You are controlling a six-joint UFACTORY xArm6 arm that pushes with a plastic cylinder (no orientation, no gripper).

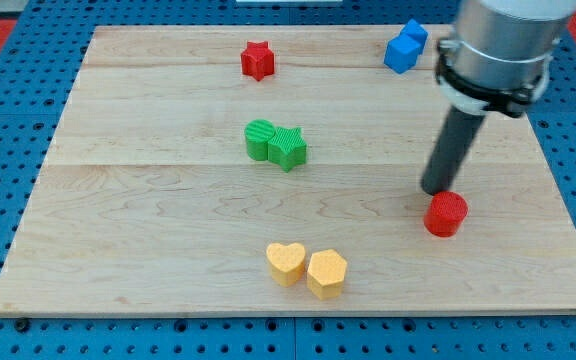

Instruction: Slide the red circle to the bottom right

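The red circle (446, 213) lies on the wooden board (168, 230) at the view's right, below mid-height. My tip (434, 190) stands just above and slightly left of the red circle, touching or nearly touching its upper left edge. The dark rod rises from there to the arm's grey body at the view's top right.
A red star (257, 60) sits at the top middle. Two blue blocks (406, 46) sit at the top right, close to the arm. A green circle (260, 139) and a green star (289, 148) touch near the centre. A yellow heart (286, 263) and a yellow hexagon (326, 273) touch at the bottom middle.
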